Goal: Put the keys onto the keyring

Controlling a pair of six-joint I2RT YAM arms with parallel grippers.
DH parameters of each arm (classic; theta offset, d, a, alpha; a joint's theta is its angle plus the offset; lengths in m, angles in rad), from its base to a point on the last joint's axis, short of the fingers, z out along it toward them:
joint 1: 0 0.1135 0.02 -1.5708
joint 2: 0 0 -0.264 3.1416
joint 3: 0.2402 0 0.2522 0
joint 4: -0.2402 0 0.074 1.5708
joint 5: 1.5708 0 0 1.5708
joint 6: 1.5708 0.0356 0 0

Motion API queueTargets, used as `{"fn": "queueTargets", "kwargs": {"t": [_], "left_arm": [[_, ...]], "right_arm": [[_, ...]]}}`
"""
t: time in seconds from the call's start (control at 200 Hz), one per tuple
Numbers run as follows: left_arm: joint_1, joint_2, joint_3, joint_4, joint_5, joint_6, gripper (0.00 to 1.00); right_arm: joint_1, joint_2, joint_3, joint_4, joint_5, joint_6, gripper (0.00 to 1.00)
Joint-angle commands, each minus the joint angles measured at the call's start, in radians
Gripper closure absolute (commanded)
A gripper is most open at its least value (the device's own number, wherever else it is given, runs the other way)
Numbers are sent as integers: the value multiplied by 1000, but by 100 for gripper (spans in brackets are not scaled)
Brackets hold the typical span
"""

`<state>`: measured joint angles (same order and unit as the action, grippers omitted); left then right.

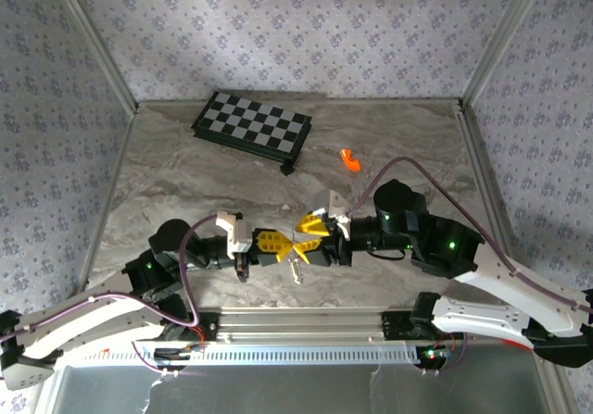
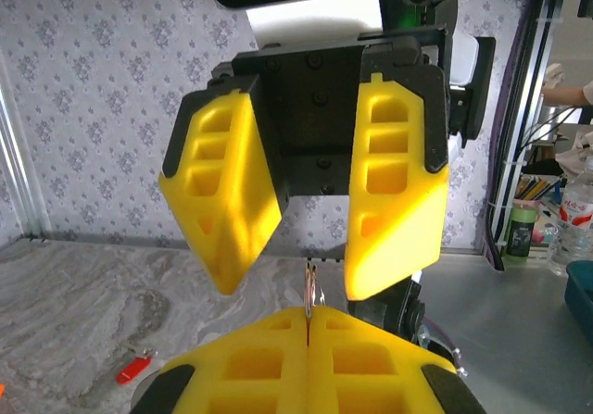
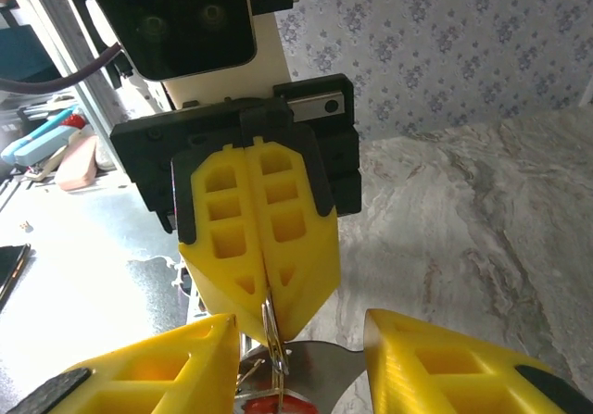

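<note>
Keyring pinched upright in clenched left gripper, long axis vertical; right gripper released, empty, directly opposite, ring centred just off its spread jaws.

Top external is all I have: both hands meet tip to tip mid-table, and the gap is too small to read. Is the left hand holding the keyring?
Observer: Yes. The right wrist view shows the left hand shut on the keyring, with the loop hanging out below its tips.
Operator: Is the right hand gripping anything?
Observer: No. The left wrist view shows the right hand open, its yellow fingers wide apart and clamped on nothing.
</note>
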<state>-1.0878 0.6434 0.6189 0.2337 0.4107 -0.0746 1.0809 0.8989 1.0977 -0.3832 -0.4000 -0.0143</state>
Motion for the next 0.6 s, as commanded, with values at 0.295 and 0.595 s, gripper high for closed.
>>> {"fn": "queueTargets", "kwargs": {"t": [0.295,0.595], "left_arm": [[-5,8,2,122,-3,-29,100],[-6,13,40,10,-14,4,100]], "right_arm": [[-3,-1,-8,19,-25,-18,85],[-1,18,41,-71,17,-75,100]]}}
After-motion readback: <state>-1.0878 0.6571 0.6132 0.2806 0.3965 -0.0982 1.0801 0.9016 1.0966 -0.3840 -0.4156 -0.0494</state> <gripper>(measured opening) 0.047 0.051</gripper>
